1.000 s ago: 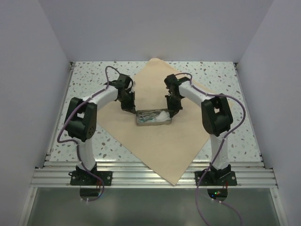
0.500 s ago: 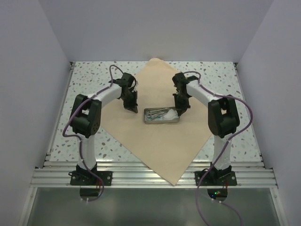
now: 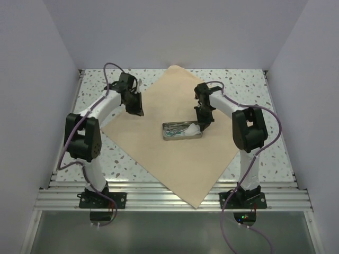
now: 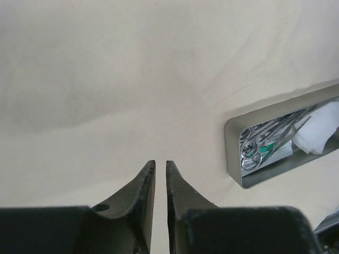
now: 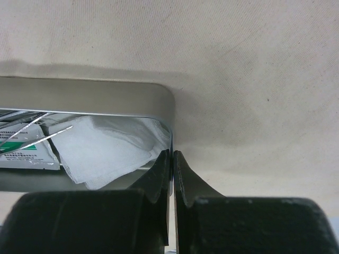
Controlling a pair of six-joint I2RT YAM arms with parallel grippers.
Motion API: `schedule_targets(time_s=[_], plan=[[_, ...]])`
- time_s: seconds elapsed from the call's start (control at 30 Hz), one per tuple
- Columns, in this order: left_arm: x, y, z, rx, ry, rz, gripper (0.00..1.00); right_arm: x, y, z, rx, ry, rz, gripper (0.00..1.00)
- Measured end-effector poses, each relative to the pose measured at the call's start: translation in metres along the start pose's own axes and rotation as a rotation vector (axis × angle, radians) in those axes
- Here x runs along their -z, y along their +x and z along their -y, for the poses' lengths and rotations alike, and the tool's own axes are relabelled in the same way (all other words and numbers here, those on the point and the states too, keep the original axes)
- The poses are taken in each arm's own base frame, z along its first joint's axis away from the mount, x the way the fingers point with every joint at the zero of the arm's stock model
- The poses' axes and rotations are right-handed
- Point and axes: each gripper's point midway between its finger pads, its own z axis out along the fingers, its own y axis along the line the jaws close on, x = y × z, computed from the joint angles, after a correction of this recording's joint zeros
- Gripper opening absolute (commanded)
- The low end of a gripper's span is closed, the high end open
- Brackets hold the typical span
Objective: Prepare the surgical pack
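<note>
The tan wrap sheet (image 3: 169,159) lies as a diamond on the table. The silver metal tray (image 3: 183,137) sits on its middle, holding steel scissor-handled instruments (image 3: 175,128) and white gauze (image 3: 194,128). My right gripper (image 3: 204,124) is at the tray's right end. In the right wrist view the gripper (image 5: 172,152) is shut on the tray's end wall (image 5: 106,95), with gauze (image 5: 106,148) just inside. My left gripper (image 3: 136,111) hangs over the sheet's left part, apart from the tray. In the left wrist view it (image 4: 160,162) is slightly open and empty, the tray (image 4: 233,153) to its right.
The speckled table (image 3: 249,84) is enclosed by white walls on three sides. An aluminium rail (image 3: 159,198) runs along the near edge, and the sheet's near corner overhangs it. A green-and-white label lies in the tray (image 4: 273,151).
The tray first slid to the right with my right gripper at its end. My left gripper then drew away from the tray, to the left and back.
</note>
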Motion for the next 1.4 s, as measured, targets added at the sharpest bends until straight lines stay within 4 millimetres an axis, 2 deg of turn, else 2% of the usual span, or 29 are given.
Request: schedule_targets(time_s=[0.13, 0.27, 0.37, 0.5, 0.53, 0.57, 0.6, 0.67, 0.7, 0.73, 0.77, 0.8, 0.87, 0.9, 0.97, 1.03, 1.1, 1.2, 1.3, 1.4], plan=[[0.043, -0.026, 0.01, -0.062, 0.015, 0.15, 0.27, 0.0, 0.0, 0.0, 0.011, -0.008, -0.002, 0.0], [0.086, -0.044, 0.014, -0.103, 0.018, 0.294, 0.39, 0.0, 0.0, 0.0, 0.016, -0.009, -0.002, 0.0], [0.101, -0.046, 0.007, -0.095, 0.004, 0.342, 0.41, 0.0, 0.0, 0.0, 0.016, -0.009, -0.002, 0.02], [0.097, -0.039, -0.008, -0.093, -0.033, 0.331, 0.49, 0.0, 0.0, 0.0, 0.014, -0.012, -0.002, 0.24], [0.094, -0.036, -0.011, -0.096, -0.041, 0.323, 0.51, 0.0, 0.0, 0.0, 0.015, -0.012, -0.002, 0.33], [0.092, -0.034, -0.013, -0.1, -0.046, 0.317, 0.52, 0.0, 0.0, 0.0, 0.013, -0.012, -0.004, 0.36], [0.091, -0.033, -0.014, -0.107, -0.05, 0.314, 0.52, 0.0, 0.001, 0.0, 0.015, -0.011, -0.005, 0.46], [0.091, -0.032, -0.016, -0.123, -0.058, 0.312, 0.59, 0.001, 0.001, 0.001, 0.014, -0.008, -0.009, 0.55], [0.091, -0.033, -0.016, -0.135, -0.059, 0.315, 0.61, 0.003, 0.001, 0.001, 0.017, -0.006, -0.01, 0.63], [0.092, -0.034, -0.016, -0.144, -0.059, 0.322, 0.66, 0.007, 0.0, 0.002, 0.014, 0.001, -0.011, 0.68], [0.093, -0.035, -0.016, -0.15, -0.058, 0.33, 0.67, 0.01, -0.003, 0.002, 0.017, 0.005, -0.003, 0.72], [0.095, -0.036, -0.015, -0.163, -0.058, 0.34, 0.68, 0.016, -0.007, 0.003, 0.021, 0.016, 0.01, 0.82], [0.099, -0.037, -0.015, -0.18, -0.056, 0.361, 0.73, 0.031, -0.015, 0.007, 0.025, 0.039, 0.04, 0.94], [0.101, -0.036, -0.015, -0.189, -0.055, 0.37, 0.79, 0.041, -0.018, 0.009, 0.027, 0.053, 0.06, 0.99], [0.102, -0.038, -0.014, -0.201, -0.052, 0.388, 0.87, 0.061, -0.022, 0.013, 0.03, 0.068, 0.104, 0.99], [0.1, -0.039, -0.015, -0.206, -0.051, 0.397, 1.0, 0.087, -0.02, 0.017, 0.028, 0.074, 0.151, 0.99], [0.093, -0.034, -0.017, -0.199, -0.048, 0.387, 1.0, 0.113, -0.014, 0.021, 0.02, 0.075, 0.21, 0.99], [0.081, -0.022, -0.021, -0.185, -0.042, 0.36, 1.0, 0.144, 0.005, 0.029, -0.005, 0.063, 0.268, 0.99], [0.07, -0.007, -0.025, -0.168, -0.037, 0.318, 1.0, 0.157, 0.022, 0.038, -0.037, 0.067, 0.278, 0.99], [0.069, -0.004, -0.022, -0.169, -0.016, 0.31, 1.0, 0.15, 0.03, 0.045, -0.064, 0.078, 0.249, 0.94]])
